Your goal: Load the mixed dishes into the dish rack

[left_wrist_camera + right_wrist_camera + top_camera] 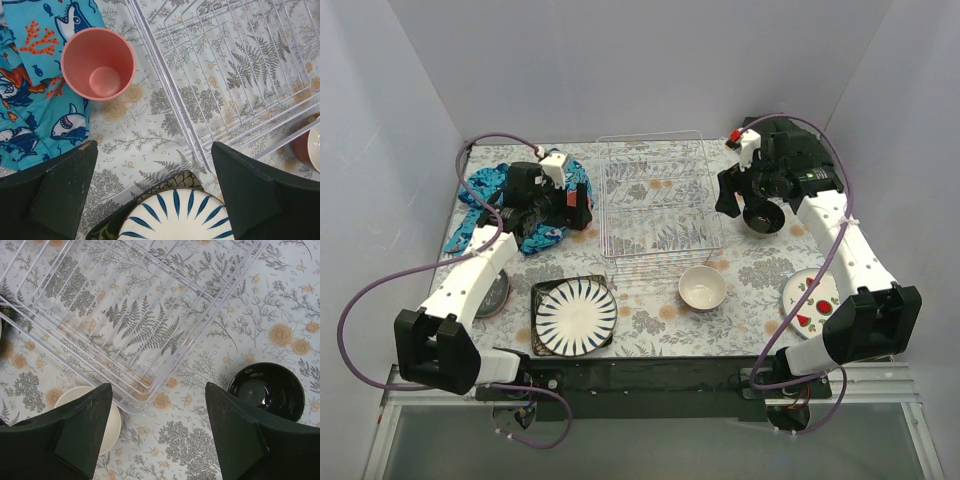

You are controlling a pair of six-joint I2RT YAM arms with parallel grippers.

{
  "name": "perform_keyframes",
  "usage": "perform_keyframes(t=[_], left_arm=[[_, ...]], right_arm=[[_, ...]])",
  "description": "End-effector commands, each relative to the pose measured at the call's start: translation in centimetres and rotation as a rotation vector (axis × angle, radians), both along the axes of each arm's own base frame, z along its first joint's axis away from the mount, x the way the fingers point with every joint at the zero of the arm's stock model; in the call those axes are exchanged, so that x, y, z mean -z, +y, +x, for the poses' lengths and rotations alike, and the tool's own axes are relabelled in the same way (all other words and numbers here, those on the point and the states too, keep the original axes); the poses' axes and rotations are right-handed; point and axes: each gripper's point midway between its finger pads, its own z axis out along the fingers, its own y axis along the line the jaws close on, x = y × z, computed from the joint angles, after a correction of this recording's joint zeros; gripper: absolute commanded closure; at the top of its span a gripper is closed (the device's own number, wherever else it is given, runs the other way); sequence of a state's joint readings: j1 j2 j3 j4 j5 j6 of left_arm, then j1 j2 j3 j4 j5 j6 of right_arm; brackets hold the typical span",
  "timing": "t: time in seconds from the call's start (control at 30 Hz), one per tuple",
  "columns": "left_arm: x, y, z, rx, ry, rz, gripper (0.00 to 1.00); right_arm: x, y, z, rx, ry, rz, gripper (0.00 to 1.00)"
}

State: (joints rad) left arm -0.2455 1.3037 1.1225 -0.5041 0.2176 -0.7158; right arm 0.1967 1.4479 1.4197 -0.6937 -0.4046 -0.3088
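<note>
While the left gripper (152,165) hangs with its jaws spread wide and nothing between them, its wrist camera looks down on the pink cup (98,64). The cup stands upright at the edge of the blue patterned cloth (30,90), near the dish rack (170,100). Below the fingers, the blue-striped white plate (175,215) lies on the dark square plate (182,177). The right gripper (159,400) is likewise parted and empty. Its own view shows the black dish (266,390) near the rack's corner and a sliver of the cream bowl (114,422). Only the overhead camera shows the watermelon-print white plate (812,300) beside the right arm, and all these dishes lying on the table (760,265) outside the rack.
</note>
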Motion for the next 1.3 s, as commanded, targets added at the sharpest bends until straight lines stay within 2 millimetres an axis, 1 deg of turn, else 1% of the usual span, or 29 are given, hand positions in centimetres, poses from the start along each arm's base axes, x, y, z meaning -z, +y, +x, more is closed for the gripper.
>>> perform_keyframes(t=[0.0,0.03,0.07,0.1,0.13,0.17,0.2,0.23,0.3,0.4,0.43,0.57,0.6,0.63,0.7,0.73,0.87,0.93,1.0,1.07,1.17,1.2,1.27], left_arm=[[-1.5,-0.9,0.8,0.048,0.004,-0.001,0.02],[-1.4,-0.8,1.2,0.059,0.007,0.017,0.02],[-0.3,-0.6,1.6,0.052,0.036,0.047,0.02],[-0.6,-0.6,2.2,0.06,0.028,0.058,0.02],[-0.4,-0.5,2.6,0.08,0.022,0.087,0.07],[-0.1,-0.4,2.8,0.082,0.027,0.103,0.08],[0.5,0.0,3.5,0.069,0.037,0.129,0.13],[0.9,0.1,3.7,0.084,0.039,0.155,0.17],[2.6,0.4,4.0,0.092,0.082,0.195,0.27],[4.0,1.0,4.4,0.099,0.117,0.247,0.35],[4.5,1.3,4.9,0.091,0.123,0.268,0.36],[4.9,1.1,6.3,0.112,0.104,0.29,0.38],[5.0,1.1,6.5,0.118,0.102,0.296,0.41],[5.4,0.9,7.0,0.123,0.11,0.299,0.44],[5.7,0.7,7.3,0.143,0.109,0.302,0.46],[6.2,0.4,7.5,0.159,0.12,0.298,0.47],[6.0,0.2,8.7,0.163,0.107,0.305,0.48],[5.7,0.1,8.9,0.174,0.101,0.311,0.48],[5.5,-0.1,9.2,0.198,0.095,0.322,0.5],[5.9,-0.2,8.7,0.248,0.114,0.342,0.51],[6.6,-0.1,8.3,0.292,0.138,0.367,0.57],[6.9,-0.2,8.2,0.305,0.148,0.371,0.62],[7.2,-0.3,7.7,0.332,0.17,0.377,0.63]], right_arm=[[-2.6,1.6,1.2,0.003,-0.079,0.04,0.18],[-2.6,1.7,1.2,0.005,-0.075,0.042,0.18],[-2.5,1.8,1.2,0.011,-0.069,0.047,0.18],[-2.5,1.8,1.3,0.015,-0.065,0.049,0.18],[-2.3,1.8,1.5,0.024,-0.058,0.051,0.18],[-2.4,1.9,1.7,0.031,-0.059,0.056,0.18],[-2.4,2.0,1.9,0.036,-0.053,0.065,0.18],[-2.2,2.2,2.0,0.035,-0.049,0.067,0.18],[-2.2,2.3,2.5,0.041,-0.052,0.069,0.19],[-2.2,2.4,3.0,0.045,-0.059,0.063,0.19],[-2.2,2.5,3.2,0.044,-0.061,0.06,0.19],[-2.0,2.5,3.4,0.045,-0.063,0.054,0.19],[-2.0,2.4,3.5,0.049,-0.066,0.052,0.19],[-1.5,2.4,3.4,0.048,-0.057,0.048,0.19],[-1.4,2.2,3.4,0.054,-0.056,0.041,0.19],[-1.2,2.2,3.3,0.054,-0.054,0.04,0.19],[-0.5,1.9,2.8,0.055,-0.042,0.028,0.19],[-0.6,1.8,2.5,0.055,-0.048,0.024,0.19],[-0.1,1.6,2.2,0.056,-0.044,0.015,0.19],[0.1,1.5,2.1,0.058,-0.044,0.012,0.19],[0.5,1.5,1.8,0.056,-0.039,0.011,0.19],[0.5,1.5,1.9,0.056,-0.038,0.01,0.19],[0.5,1.5,1.9,0.057,-0.039,0.01,0.19]])
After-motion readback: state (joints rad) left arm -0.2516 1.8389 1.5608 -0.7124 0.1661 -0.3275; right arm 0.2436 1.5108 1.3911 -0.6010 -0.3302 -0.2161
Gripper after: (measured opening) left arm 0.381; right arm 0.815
